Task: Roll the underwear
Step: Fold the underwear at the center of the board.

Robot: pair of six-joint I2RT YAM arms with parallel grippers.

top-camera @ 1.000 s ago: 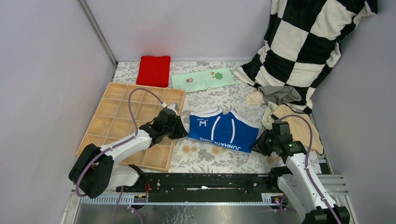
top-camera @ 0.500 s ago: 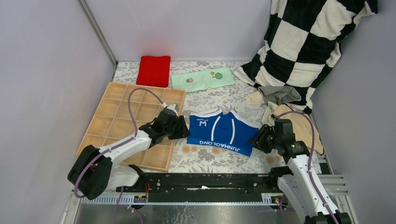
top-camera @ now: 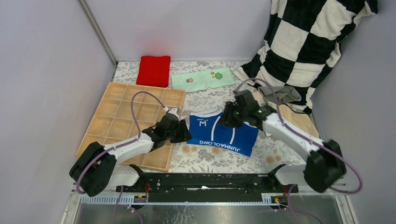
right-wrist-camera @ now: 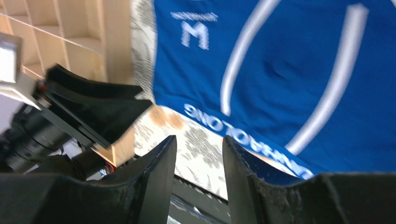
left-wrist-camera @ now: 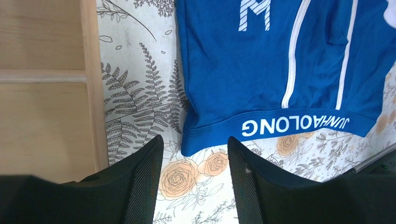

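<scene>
Top view: the blue striped briefs (top-camera: 223, 132) lie flat on the floral counter (top-camera: 210, 158) just right of the wooden grid tray (top-camera: 116, 116), left end effector (top-camera: 183, 133) at their left edge, right end effector (top-camera: 229, 116) over their far edge. Left wrist cam: fingers (left-wrist-camera: 144, 186) spread, nothing in them, right by the waistband corner. Right wrist cam's blurry, but those fingers (right-wrist-camera: 154, 186) are spread and empty too, briefs laid out beyond them.

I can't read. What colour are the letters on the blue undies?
White, on the waistband of the blue, white-striped underwear. Left wrist view shows it best.
</scene>
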